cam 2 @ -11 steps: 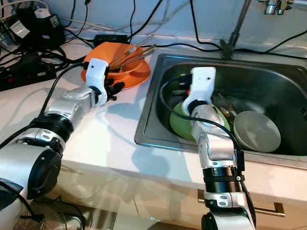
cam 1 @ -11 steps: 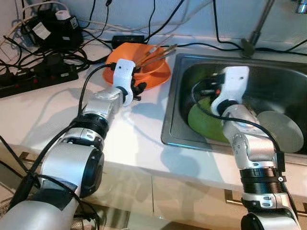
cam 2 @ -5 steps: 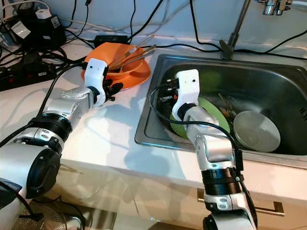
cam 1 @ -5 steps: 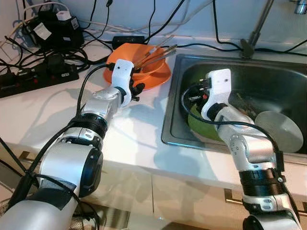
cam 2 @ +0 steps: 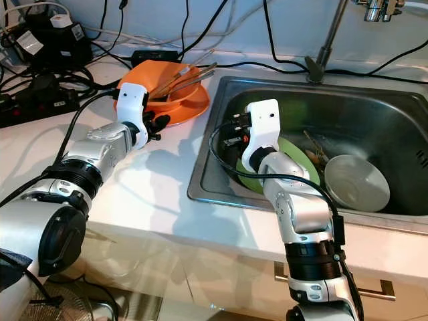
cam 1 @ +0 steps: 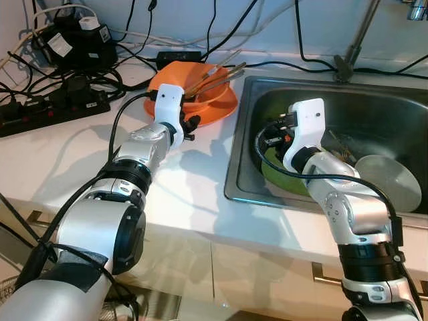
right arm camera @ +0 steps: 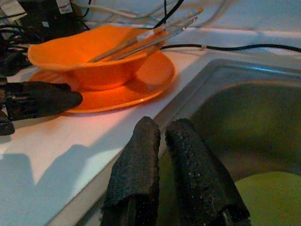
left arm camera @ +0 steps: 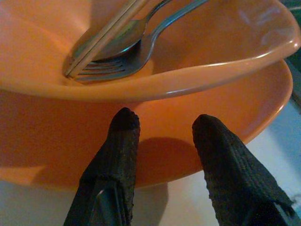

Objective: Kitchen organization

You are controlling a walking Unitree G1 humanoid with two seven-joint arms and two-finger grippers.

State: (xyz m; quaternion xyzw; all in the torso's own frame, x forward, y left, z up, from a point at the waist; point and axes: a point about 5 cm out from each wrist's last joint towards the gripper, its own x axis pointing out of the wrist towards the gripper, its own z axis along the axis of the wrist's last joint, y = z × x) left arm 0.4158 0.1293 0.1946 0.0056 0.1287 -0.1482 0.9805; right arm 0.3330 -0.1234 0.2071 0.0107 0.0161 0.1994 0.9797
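Observation:
An orange bowl (cam 1: 199, 81) sits on an orange plate (cam 1: 226, 107) on the white counter, left of the sink. Chopsticks, a spoon and a fork (left arm camera: 109, 69) lie in the bowl. My left gripper (left arm camera: 164, 123) is open, its fingertips at the plate's near rim, below the bowl's edge. My right gripper (right arm camera: 162, 129) is shut with nothing in it and hovers above the sink (cam 1: 235, 175) near its left wall. A green plate (cam 2: 299, 158) lies in the sink just behind and under that wrist. A grey plate (cam 2: 358, 182) lies to its right.
Power strips, a black device (cam 1: 75, 37) and tangled cables cover the counter's back left. A faucet stem (cam 1: 348, 60) rises behind the sink. Loose utensils (cam 2: 313, 152) lie between the two plates in the sink. The counter's front edge runs below both arms.
My right gripper has moved left, from above the green plate toward the sink's left wall. The left gripper has stayed at the orange plate.

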